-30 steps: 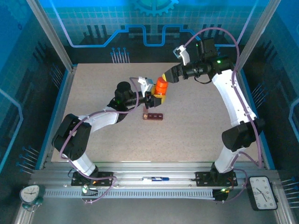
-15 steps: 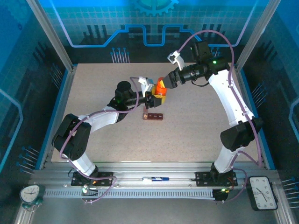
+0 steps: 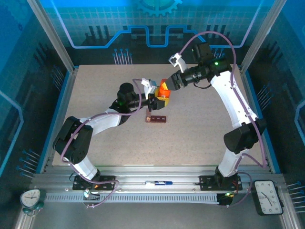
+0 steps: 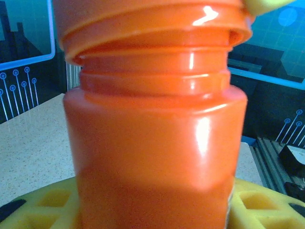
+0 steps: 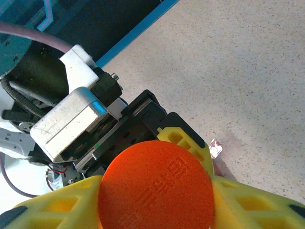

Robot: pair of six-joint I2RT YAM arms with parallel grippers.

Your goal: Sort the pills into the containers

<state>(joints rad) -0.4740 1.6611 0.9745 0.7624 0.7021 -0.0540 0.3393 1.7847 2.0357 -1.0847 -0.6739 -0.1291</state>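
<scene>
On the table (image 3: 200,129), the containers (image 3: 156,119) (a dark bar), long axis left-right.

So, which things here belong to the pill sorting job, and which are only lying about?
For the job: orange pill bottle, cap, red-brown compartment bar.
Lying about: left clock, right clock, pen on the front rail.
</scene>
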